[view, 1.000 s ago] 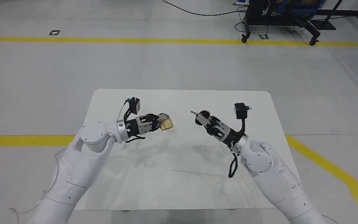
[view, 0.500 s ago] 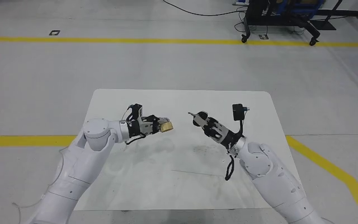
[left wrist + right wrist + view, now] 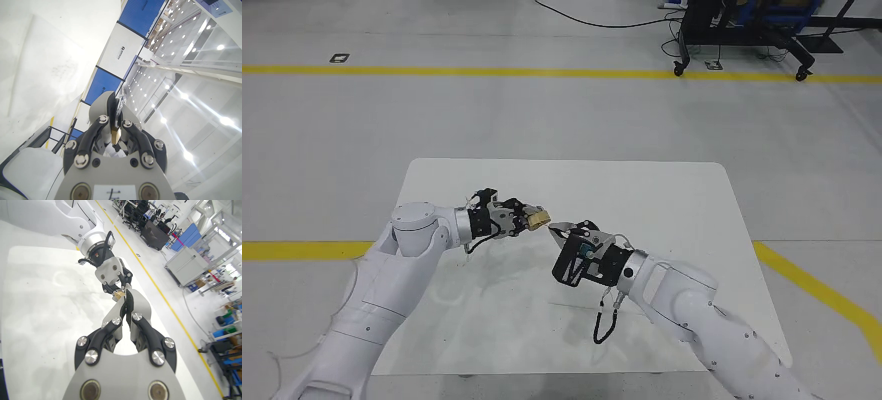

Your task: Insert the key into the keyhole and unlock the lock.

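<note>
**Item 1. Tabletop [image 3: 672, 200].** White with rounded corners, in the middle of the top view. Faint scuff marks lie near frame centre.

**Item 2. Left end effector [image 3: 525, 216].** In the top view it sits left of frame centre and points toward the right of the frame. It is raised off the tabletop. The fingers are drawn narrow and clamped on the lock.

**Item 3. Lock [image 3: 536, 217].** A small brass padlock, carried in the left end effector just left of frame centre and clear of the tabletop. In the left wrist view the brass body sits deep between the fingers. The silver shackle [image 3: 121, 102] lies out toward the fingertips.

**Item 4. Right end effector [image 3: 564, 237].** In the top view it is near frame centre, just below and right of the lock, and angled up-left toward it. In the right wrist view the ribbed pads [image 3: 130, 301] are pressed nearly together. Their tips are just beside the lock's brass body.

**Item 5. Key [image 3: 555, 227].** A thin pale sliver at the right end effector's tips, between them and the lock. It appears pinched in the pads. It is too small to tell whether it touches the lock or sits in the keyhole.

**Item 6. Surroundings.**
- A yellow floor line [image 3: 492, 71] runs across the upper part of the frame.
- A black wheeled cart [image 3: 742, 35] stands at the upper right.
</note>
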